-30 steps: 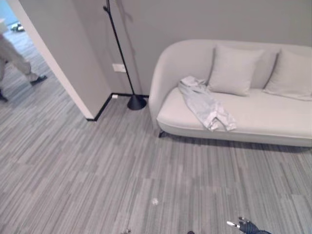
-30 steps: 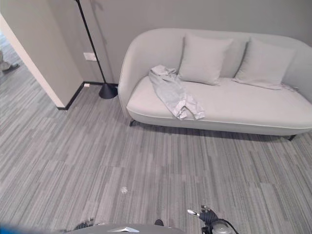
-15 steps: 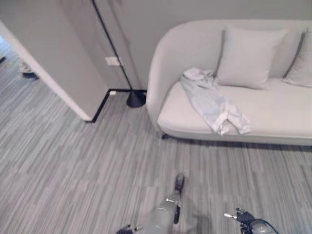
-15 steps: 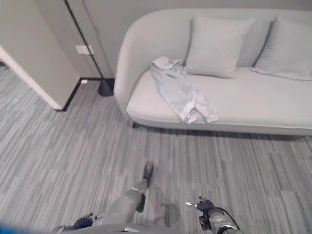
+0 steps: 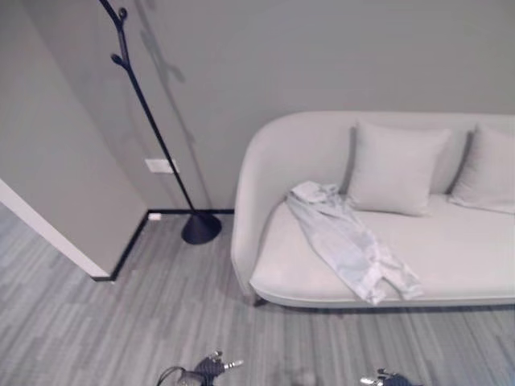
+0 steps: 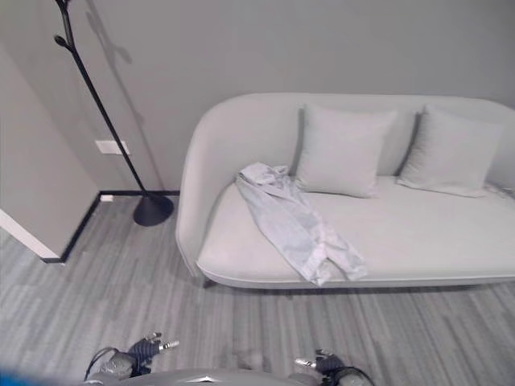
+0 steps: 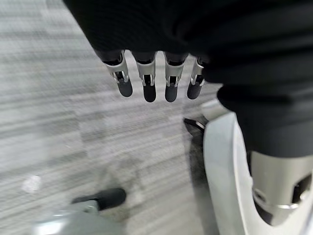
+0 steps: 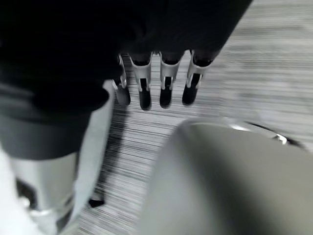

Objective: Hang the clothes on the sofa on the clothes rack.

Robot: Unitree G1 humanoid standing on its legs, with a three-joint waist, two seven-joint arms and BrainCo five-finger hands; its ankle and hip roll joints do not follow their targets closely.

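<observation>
Left eye view: a pale grey garment [image 5: 348,251] lies crumpled and stretched out on the seat of a light curved sofa [image 5: 265,193], near the sofa's left end. Its upper part rests against the backrest beside a cushion [image 5: 394,167], and its lower part reaches the seat's front edge. A second cushion [image 5: 487,170] leans on the backrest further toward the right end. A black clothes rack [image 5: 153,129] with a round base stands on the grey striped carpet [image 5: 96,330] just beside the sofa's left end, against the wall, with nothing hanging on it. The left hand [image 7: 146,81] hangs low above the carpet with its fingers straight and relaxed, holding nothing. The right hand [image 8: 154,83] also hangs low above the carpet, its fingers likewise extended and empty.
</observation>
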